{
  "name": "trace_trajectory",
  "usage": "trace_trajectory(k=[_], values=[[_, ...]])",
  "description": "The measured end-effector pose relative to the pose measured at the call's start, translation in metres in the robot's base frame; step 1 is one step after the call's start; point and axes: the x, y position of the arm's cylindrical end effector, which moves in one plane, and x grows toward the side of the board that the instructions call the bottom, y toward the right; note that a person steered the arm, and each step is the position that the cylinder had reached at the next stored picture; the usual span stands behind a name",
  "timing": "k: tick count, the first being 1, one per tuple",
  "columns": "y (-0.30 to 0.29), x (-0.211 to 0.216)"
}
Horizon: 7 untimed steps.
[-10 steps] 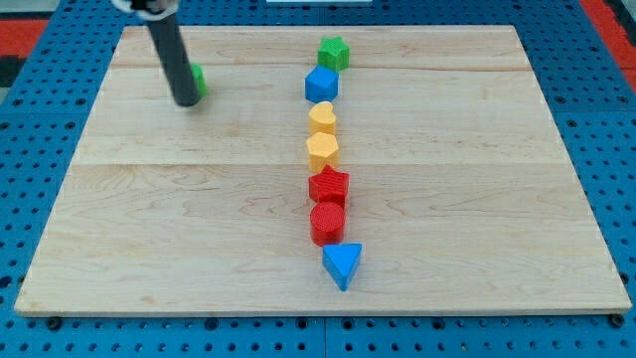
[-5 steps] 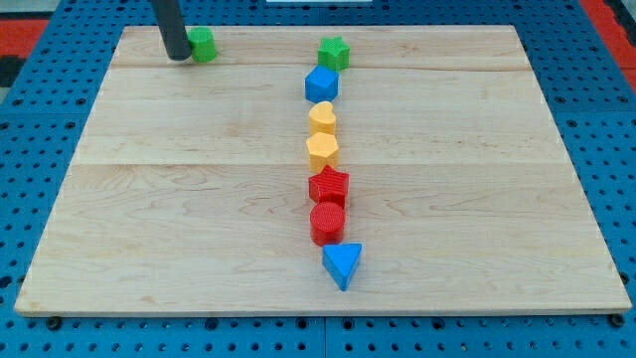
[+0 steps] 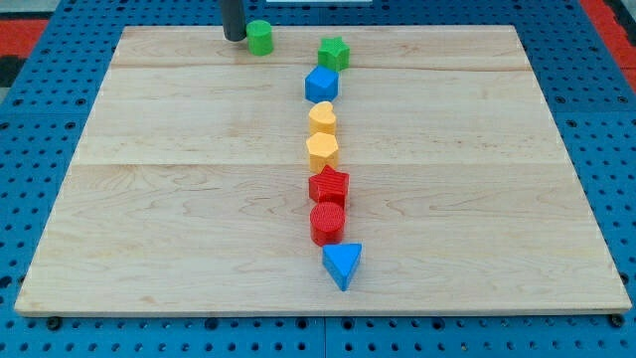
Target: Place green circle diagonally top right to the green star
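Note:
The green circle (image 3: 259,37) stands near the board's top edge, left of centre. My tip (image 3: 234,38) is right against its left side. The green star (image 3: 334,52) sits to the right of the circle and slightly lower, at the head of a column of blocks. A gap lies between the circle and the star.
Below the star runs a column: a blue block (image 3: 321,85), a yellow heart (image 3: 322,117), a yellow hexagon (image 3: 322,151), a red star (image 3: 329,185), a red cylinder (image 3: 327,223) and a blue triangle (image 3: 342,264). The wooden board (image 3: 149,199) lies on a blue pegboard.
My tip has swept up and then right along the top edge, pushing the green circle from the upper left toward the green star. The other blocks have not moved.

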Motion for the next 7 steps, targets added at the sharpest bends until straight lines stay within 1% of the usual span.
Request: trace_trajectory(k=[2,3,4,5,6,7], values=[[0.031,0.014],[0.071,0.008],[0.122,-0.007],[0.140,-0.017],[0.156,-0.005],[0.156,0.007]])
